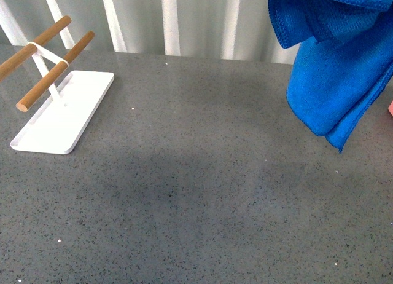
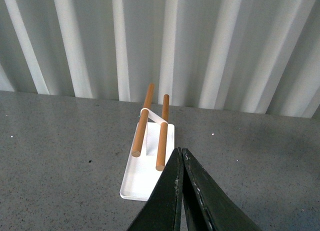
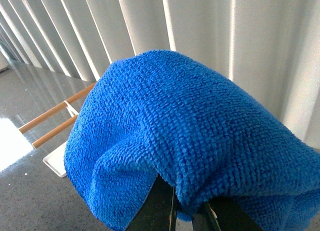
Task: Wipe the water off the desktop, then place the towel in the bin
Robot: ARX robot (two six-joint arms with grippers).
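Observation:
The bright blue towel hangs in folds above the far right of the speckled dark-grey desktop, clear of the surface. In the right wrist view the towel is draped over my right gripper, which is shut on it; only the dark bases of the fingers show below the cloth. My left gripper is shut with nothing between its black fingers, held above the desktop. A faintly darker patch lies mid-desktop. The bin is out of view.
A white tray with a rack of two wooden rods stands at the far left; it also shows as the tray just beyond my left fingertips. White vertical slats close off the back edge. Something pink peeks in at the right edge.

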